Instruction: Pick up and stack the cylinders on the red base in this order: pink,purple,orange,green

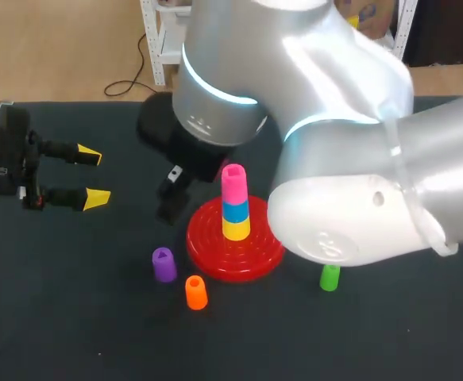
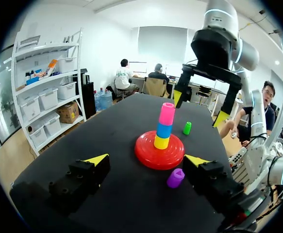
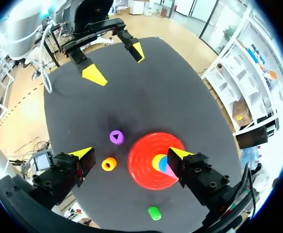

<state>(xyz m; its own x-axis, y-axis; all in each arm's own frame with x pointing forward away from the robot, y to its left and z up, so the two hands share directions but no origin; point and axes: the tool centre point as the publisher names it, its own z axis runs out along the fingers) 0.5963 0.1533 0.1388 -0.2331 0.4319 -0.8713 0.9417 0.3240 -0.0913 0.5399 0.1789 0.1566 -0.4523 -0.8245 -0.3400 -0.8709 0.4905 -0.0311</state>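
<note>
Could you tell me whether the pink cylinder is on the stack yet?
Yes, on it: the pink cylinder tops the blue cylinder and yellow cylinder on the red base.

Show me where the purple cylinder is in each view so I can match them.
Head view: purple cylinder stands on the table beside the red base, next to the orange cylinder.
Left wrist view: purple cylinder lies between the left gripper and the base, close to one finger.
Right wrist view: purple cylinder is under the right gripper, beside the orange one.
Shared landmark: the red base with its stack.
</note>
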